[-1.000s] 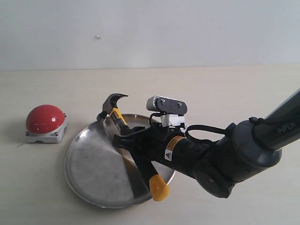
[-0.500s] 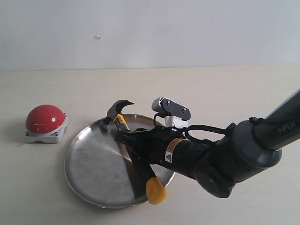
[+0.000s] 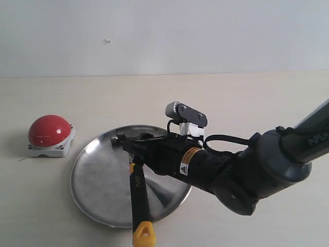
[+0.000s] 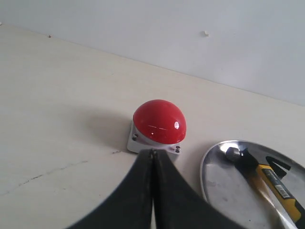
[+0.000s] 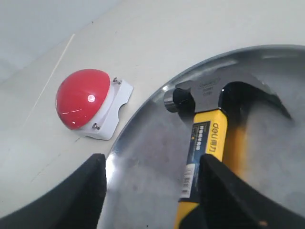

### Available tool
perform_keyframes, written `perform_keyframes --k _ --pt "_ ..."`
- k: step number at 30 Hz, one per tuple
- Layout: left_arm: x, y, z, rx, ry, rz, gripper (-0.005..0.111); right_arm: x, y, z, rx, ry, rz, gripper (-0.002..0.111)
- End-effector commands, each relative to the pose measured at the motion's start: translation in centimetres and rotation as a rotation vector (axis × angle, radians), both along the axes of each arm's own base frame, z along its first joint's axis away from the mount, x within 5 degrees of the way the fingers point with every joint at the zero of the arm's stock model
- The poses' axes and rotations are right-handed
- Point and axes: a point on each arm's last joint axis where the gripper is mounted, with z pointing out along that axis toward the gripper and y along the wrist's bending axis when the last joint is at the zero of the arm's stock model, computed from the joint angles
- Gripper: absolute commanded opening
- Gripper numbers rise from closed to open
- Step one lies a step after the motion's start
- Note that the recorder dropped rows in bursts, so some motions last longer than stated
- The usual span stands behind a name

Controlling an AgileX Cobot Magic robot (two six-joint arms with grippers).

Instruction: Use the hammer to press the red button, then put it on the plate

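The hammer (image 3: 138, 191) lies flat in the plate (image 3: 97, 180), its steel head (image 5: 202, 93) near the far rim and its yellow end poking out over the near rim. My right gripper (image 3: 134, 148) hovers open over the plate. The handle (image 5: 206, 138) runs along one finger (image 5: 224, 191) and the other finger stands well clear. The red button (image 3: 49, 129) sits on its grey base left of the plate. In the left wrist view, my left gripper (image 4: 153, 152) is shut and empty, just short of the red button (image 4: 158, 120).
The plate (image 4: 224, 186) lies close beside the button base on the pale tabletop. A plain wall runs behind the table. The right arm's bulky black body (image 3: 247, 175) stretches over the plate's right side.
The hammer has dropped from a tilted hold to lying flat on the plate, its yellow end swinging down and left. The right gripper has opened and let it go.
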Motion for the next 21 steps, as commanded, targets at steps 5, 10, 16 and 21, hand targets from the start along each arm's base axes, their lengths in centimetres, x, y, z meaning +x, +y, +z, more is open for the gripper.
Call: perform_keyframes --k 5,10,16,21 --pt "0.0 0.0 0.1 -0.006 -0.011 -0.005 0.0 0.2 -0.6 2.4 -0.125 -0.059 0.022 0.058" --pt "0.0 0.0 0.1 -0.006 -0.011 -0.005 0.0 -0.3 -1.9 5.8 -0.284 -0.15 0.043 0.055" --pt "0.0 0.0 0.1 -0.006 -0.011 -0.005 0.0 -3.1 -4.4 9.3 -0.317 -0.258 0.083 -0.001" --pt "0.0 0.0 0.1 -0.004 -0.011 -0.005 0.0 -7.0 -7.7 10.3 -0.295 -0.359 0.099 0.0"
